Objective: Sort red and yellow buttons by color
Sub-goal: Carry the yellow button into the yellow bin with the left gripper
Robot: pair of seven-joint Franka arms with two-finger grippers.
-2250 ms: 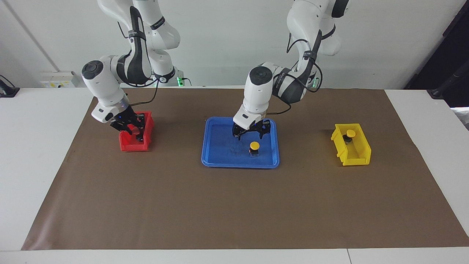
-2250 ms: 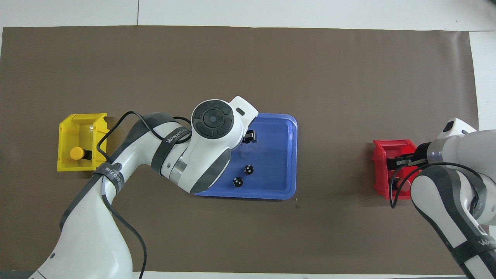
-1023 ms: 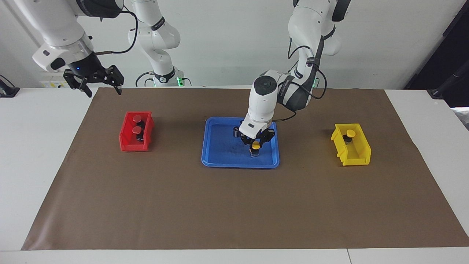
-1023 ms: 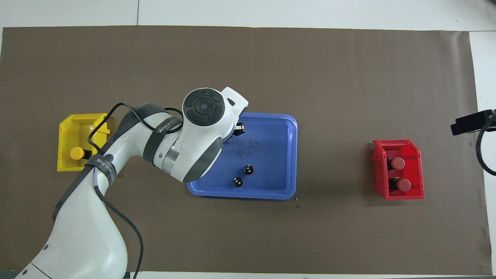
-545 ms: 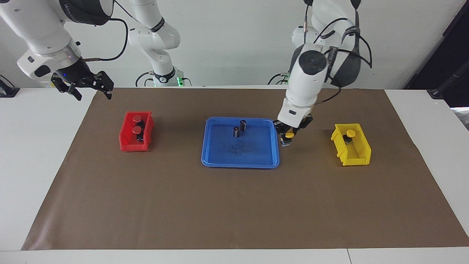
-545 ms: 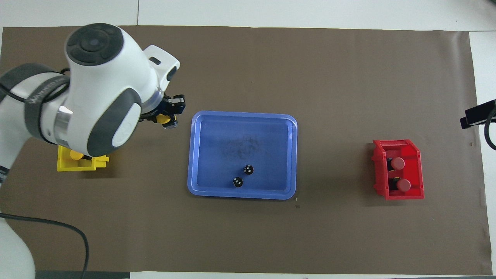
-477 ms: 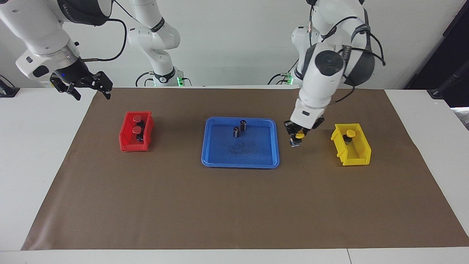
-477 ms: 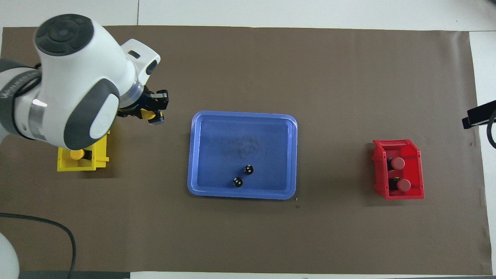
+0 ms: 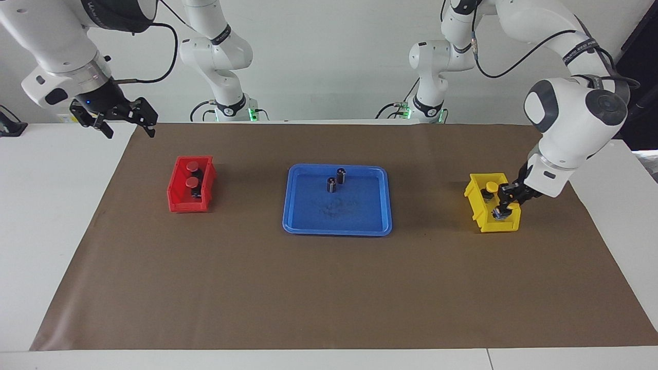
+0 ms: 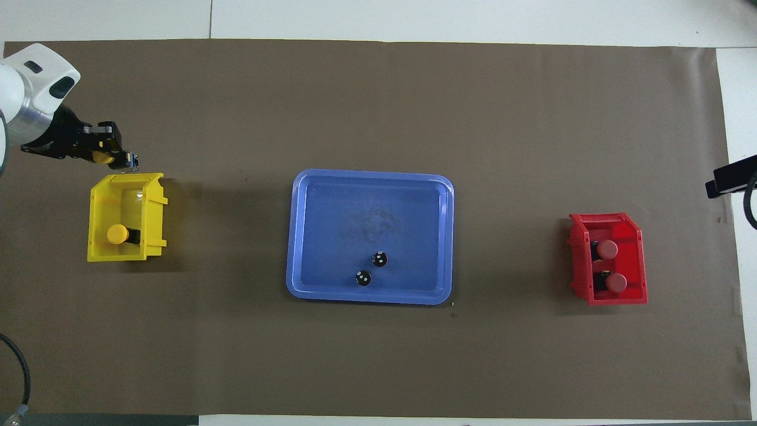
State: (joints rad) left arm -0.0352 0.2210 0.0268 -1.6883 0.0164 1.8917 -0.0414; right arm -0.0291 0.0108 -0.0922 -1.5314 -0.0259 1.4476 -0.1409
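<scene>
Yellow is the only colour left to finish: the left gripper [image 9: 506,204] is holding the last yellow button [image 9: 512,207] clamped between its fingers and hanging over the yellow bin [image 9: 509,220], at the part of it farther from the robots. Half a second ago it was carrying that button over the brown mat [image 9: 329,288] between the blue tray [image 9: 293,221] and the bin; two seconds ago the button was standing in the tray, so the carry is all but done. The button is not touching the bin, since the overhead view is showing it raised above the bin's rim. The other yellow button [image 9: 491,188] is lying in the bin's end nearer the robots. Both red buttons [image 9: 192,174] are sitting in the red bin [image 9: 177,205], where the right gripper [image 9: 114,119] was reaching two seconds ago; it is now waiting with fingers spread, raised over the table edge at the right arm's end. Only two dark cylinders [image 9: 335,180] are standing in the tray. Lowering and letting go should complete the sort.
</scene>
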